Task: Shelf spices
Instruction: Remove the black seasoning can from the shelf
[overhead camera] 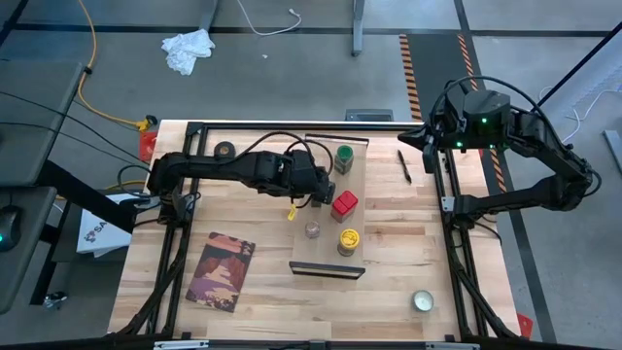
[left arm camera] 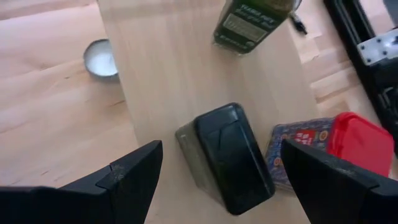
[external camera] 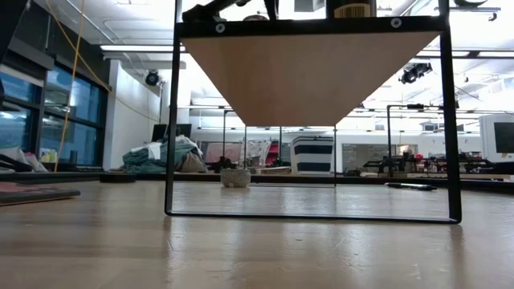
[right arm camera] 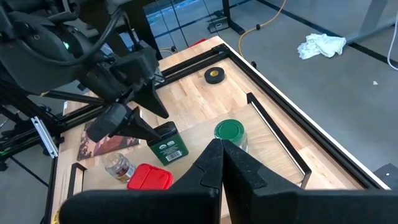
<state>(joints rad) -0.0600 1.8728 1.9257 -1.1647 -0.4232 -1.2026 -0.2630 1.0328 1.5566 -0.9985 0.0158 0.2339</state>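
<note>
The shelf (overhead camera: 319,259) is a light-wood board on thin black legs in the middle of the table. On it stand the green-lidded jar (overhead camera: 344,157), the red-topped container (overhead camera: 344,204), the tiny clear jar (overhead camera: 312,229) and the yellow-lidded jar (overhead camera: 348,240). The black square tin (left arm camera: 227,158) stands upright on the board beside the red-topped one (left arm camera: 357,140). My left gripper (left arm camera: 221,146) hangs open above the tin, slanting down, one finger on each side and clear of it; it also shows in the right wrist view (right arm camera: 146,115). My right gripper (right arm camera: 221,149) is shut, raised over the table's far right corner (overhead camera: 428,136).
A black tape roll (overhead camera: 225,149) lies far left of the shelf, and a pen (overhead camera: 403,165) lies to the shelf's right. A picture book (overhead camera: 222,270) lies near left, and a flat round pale tin (overhead camera: 422,301) lies near right. Black frame rails run along the table's edges.
</note>
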